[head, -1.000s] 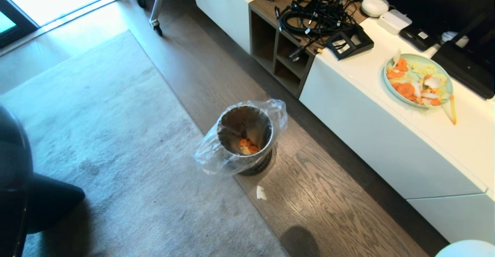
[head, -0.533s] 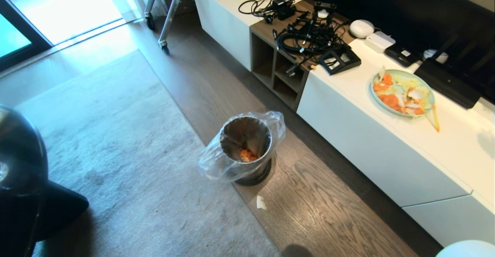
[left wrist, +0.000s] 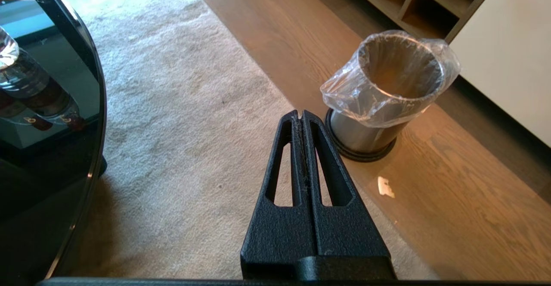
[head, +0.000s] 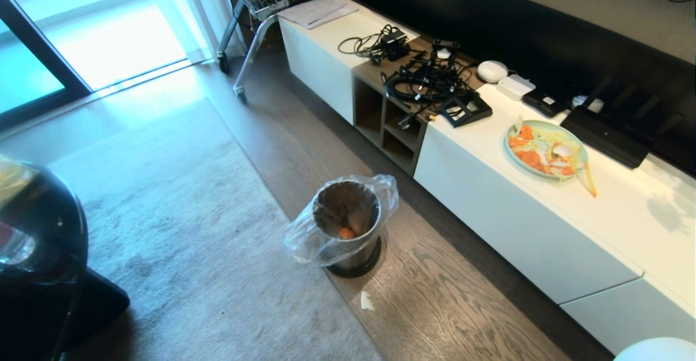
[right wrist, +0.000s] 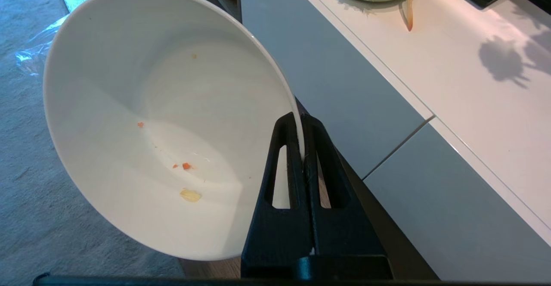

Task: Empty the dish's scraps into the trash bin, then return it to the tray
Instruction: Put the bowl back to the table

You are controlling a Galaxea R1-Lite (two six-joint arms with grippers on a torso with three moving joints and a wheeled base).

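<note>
Only the camera has lifted; nothing on the floor has shifted. Scraps point(head: 346, 232) lie in the trash bin point(head: 348, 225); the right gripper point(right wrist: 302, 136) pinches the nearly empty dish's point(right wrist: 163, 118) rim, the left gripper point(left wrist: 301, 116) is closed on nothing. Returning it to the unseen tray remains.

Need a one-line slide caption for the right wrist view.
Right gripper pinches the rim of the tilted, nearly empty dish beside the white cabinet.
</note>
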